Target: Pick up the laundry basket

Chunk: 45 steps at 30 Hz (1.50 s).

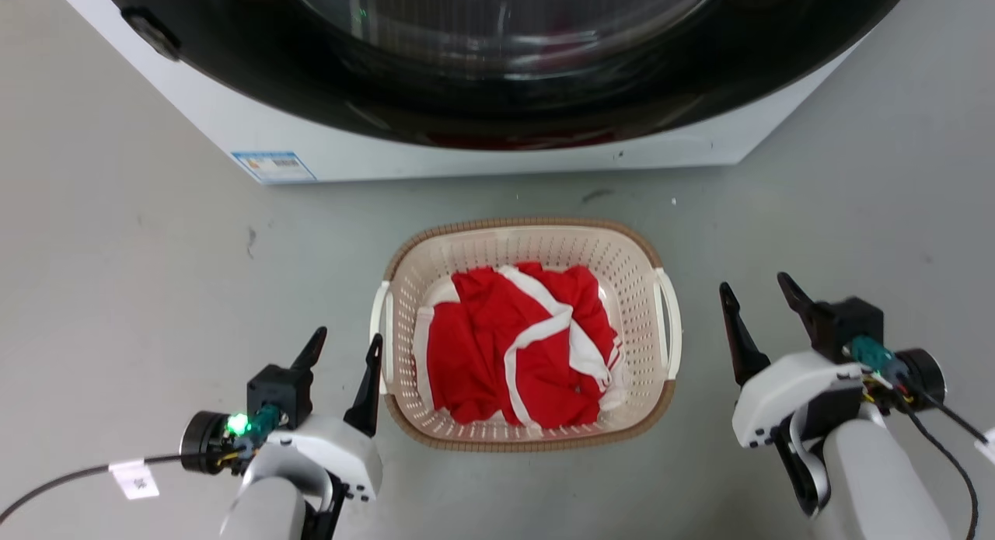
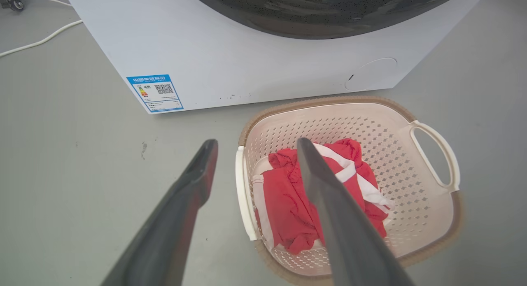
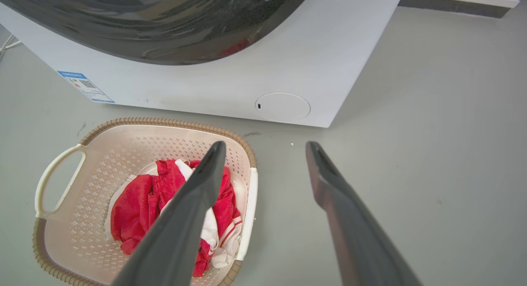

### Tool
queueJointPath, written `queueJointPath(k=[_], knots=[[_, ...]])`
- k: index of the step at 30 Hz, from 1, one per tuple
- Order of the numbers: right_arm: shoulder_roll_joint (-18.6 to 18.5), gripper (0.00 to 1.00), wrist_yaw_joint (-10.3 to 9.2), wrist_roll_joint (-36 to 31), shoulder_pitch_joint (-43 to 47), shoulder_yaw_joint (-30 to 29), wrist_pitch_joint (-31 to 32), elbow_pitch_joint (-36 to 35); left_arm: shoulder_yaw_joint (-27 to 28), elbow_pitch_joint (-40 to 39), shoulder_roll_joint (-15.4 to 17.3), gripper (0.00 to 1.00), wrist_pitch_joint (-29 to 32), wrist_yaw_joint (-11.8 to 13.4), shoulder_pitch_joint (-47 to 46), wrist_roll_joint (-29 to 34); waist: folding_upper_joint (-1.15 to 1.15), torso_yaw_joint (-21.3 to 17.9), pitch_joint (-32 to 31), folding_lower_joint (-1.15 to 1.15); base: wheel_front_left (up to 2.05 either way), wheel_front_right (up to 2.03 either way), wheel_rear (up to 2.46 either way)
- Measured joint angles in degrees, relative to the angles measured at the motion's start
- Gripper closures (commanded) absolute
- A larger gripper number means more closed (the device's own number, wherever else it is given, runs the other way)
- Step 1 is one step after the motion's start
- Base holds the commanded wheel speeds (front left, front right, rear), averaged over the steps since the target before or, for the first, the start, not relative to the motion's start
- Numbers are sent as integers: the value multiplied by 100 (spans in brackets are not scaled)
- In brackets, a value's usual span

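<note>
my left pincer [image 1: 347, 339] and right pincer [image 1: 755, 283] both gape empty on either side of the cream perforated plastic laundry basket [image 1: 528, 225] before the white washing machine [image 1: 497, 158], and if i clamp its white handles [image 1: 673, 322] unevenly it could tilt and spill the red cloth [image 1: 497, 346].

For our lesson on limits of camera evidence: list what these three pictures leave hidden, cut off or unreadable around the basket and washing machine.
1. Head view: the clothes cover the laundry basket's floor.
2. Every view: the top edge cuts off the washing machine's upper part.
3. Left wrist view: the sticker's print is too small to read.
</note>
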Motion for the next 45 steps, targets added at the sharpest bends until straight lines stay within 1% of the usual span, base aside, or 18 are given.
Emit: queueJointPath(k=[7, 15, 18, 22, 28, 31, 32, 35, 39, 45], knots=[[-1, 0, 0, 129, -753, 104, 356, 837, -388, 950, 240, 0, 1, -9, -781, -248, 0, -25, 627, 0, 0, 0, 0], [-1, 0, 0, 213, -1524, 219, 614, 1702, -976, 1969, 489, 0, 1, -9, -1772, -768, 0, -34, 1251, 0, 0, 0, 0], [1, 0, 0, 370, -1775, 320, 728, 2059, -1244, 2452, 537, 0, 159, -9, -2126, -1047, 0, -28, 1440, 0, 0, 0, 0], [-2, 0, 0, 447, -2129, 400, 872, 2516, -1555, 2849, 597, 0, 336, -9, -2610, -1310, 0, -20, 1653, 0, 0, 0, 0], [-1, 0, 0, 705, -2625, 617, 1111, 3114, -2078, 3152, 677, 0, 639, -9, -3105, -1706, 0, 17, 1915, 0, 0, 0, 0], [0, 0, 0, 711, -2884, 716, 1235, 3349, -2328, 3193, 722, 0, 848, -9, -3284, -1970, 0, 27, 2030, 0, 0, 0, 0], [-1, 0, 0, 750, -3096, 812, 1357, 3541, -2588, 3204, 793, 0, 1073, -9, -3426, -2237, 0, 32, 2136, 0, 0, 0, 0], [0, 0, 0, 769, -3287, 878, 1445, 3715, -2792, 3190, 915, 0, 1204, -9, -3575, -2465, 0, 37, 2225, 0, 0, 0, 0], [-1, 0, 0, 804, -3513, 932, 1608, 3925, -3101, 3140, 996, 0, 1493, -9, -3706, -2780, 0, 39, 2339, -1, 0, 0, 0], [-2, 0, 0, 803, -3810, 985, 1756, 4153, -3545, 3033, 1159, 0, 1746, -10, -4005, -3138, 0, 52, 2543, -1, 0, 0, 0]])
